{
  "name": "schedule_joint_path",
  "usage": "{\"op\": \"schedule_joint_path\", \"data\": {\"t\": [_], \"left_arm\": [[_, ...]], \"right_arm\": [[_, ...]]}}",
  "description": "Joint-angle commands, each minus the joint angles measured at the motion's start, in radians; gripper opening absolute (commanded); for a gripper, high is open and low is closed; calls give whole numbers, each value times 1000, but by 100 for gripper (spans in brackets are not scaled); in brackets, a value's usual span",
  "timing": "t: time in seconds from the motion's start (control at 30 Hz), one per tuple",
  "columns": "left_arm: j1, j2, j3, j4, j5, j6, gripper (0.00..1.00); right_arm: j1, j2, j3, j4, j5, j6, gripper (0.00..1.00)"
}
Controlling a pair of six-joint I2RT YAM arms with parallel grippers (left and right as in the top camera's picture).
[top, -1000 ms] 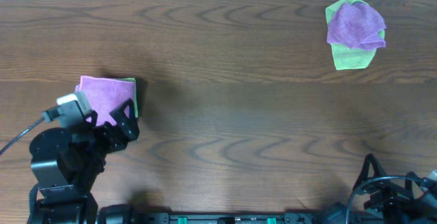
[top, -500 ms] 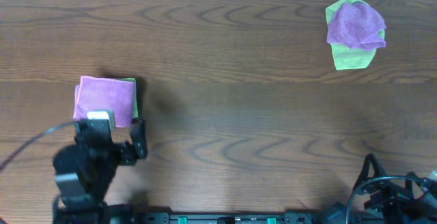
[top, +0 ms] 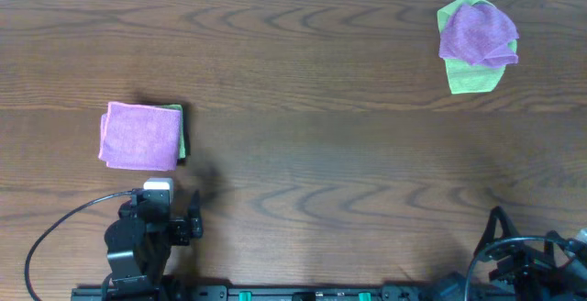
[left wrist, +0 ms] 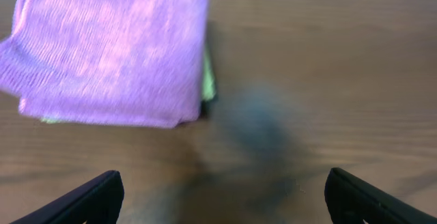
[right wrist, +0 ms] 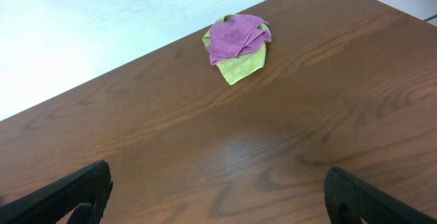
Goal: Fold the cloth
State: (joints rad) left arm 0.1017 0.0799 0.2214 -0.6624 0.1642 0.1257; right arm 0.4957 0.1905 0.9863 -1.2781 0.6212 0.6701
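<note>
A folded purple cloth with a green edge [top: 140, 135] lies flat at the table's left; it fills the upper left of the left wrist view [left wrist: 113, 53]. My left gripper [left wrist: 222, 200] is open and empty, just in front of that cloth and apart from it; in the overhead view the left arm [top: 147, 237] sits by the front edge. A crumpled purple and green cloth [top: 475, 42] lies at the far right, also in the right wrist view [right wrist: 237, 44]. My right gripper [right wrist: 218, 203] is open and empty, far from it.
The brown wooden table [top: 321, 154] runs to a white wall at the back. The right arm [top: 527, 260] rests at the front right corner. A black cable [top: 55, 246] trails left of the left arm.
My left arm has drawn back from the folded cloth toward the front edge. The cloth now lies uncovered and flat. The right arm has not moved.
</note>
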Motion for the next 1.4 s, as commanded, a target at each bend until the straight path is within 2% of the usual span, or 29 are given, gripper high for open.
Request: {"op": "schedule_joint_path", "data": {"t": [0.0,0.17,0.4,1.07,1.2,1.27,1.37], "left_arm": [[-4,-13,-22,-20,-115,23,95],[-4,-54,-63,-31,-182,-62,95],[-4,-77,-62,-44,-237,-58,95],[-4,-76,-61,-44,-216,-59,95],[-4,-76,-61,-44,-216,-59,95],[-4,-76,-61,-44,-216,-59,95],[-4,-76,-61,-44,-216,-59,95]], "right_arm": [[-6,-3,-2,-1,10,10,99],[-6,-3,-2,-1,10,10,99],[-6,-3,-2,-1,10,10,99],[-6,-3,-2,-1,10,10,99],[-6,-3,-2,-71,9,8,99],[-29,-3,-18,-44,-3,39,99],[-97,-4,-99,-4,-10,-14,99]]}}
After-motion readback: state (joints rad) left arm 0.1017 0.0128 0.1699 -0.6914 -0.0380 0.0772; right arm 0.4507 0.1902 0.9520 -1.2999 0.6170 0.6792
